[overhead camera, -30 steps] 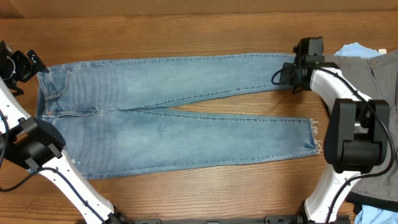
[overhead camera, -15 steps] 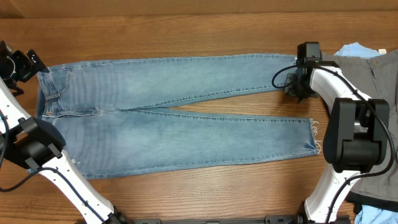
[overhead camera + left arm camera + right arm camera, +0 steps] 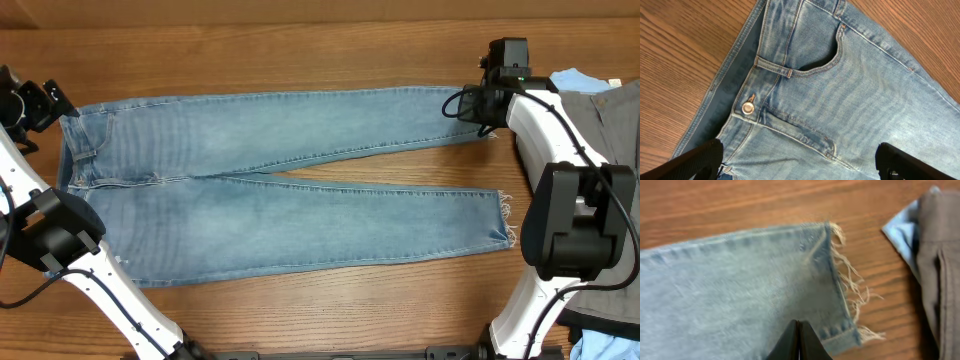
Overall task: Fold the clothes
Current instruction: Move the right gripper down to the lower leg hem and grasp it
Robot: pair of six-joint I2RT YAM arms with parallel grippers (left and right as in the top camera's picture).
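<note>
Denim jeans (image 3: 280, 180) lie flat along the worktop (image 3: 300, 50); left fingers (image 3: 692, 161) spread wide over the waistband (image 3: 752, 82), right fingers (image 3: 799, 342) pressed together at the far frayed hem (image 3: 839, 292).

Jaws pressed together over the jeans (image 3: 735, 285) near the frayed hem (image 3: 846, 287); grey trousers (image 3: 940, 275) lie apart.

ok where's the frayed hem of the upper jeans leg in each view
Overhead: frayed hem at the right end of the upper leg.
Left wrist: not in it, only the waist end shows.
Right wrist: hem right of centre, fringe pointing right.
Shared landmark: grey trousers, right of the hem in both.
</note>
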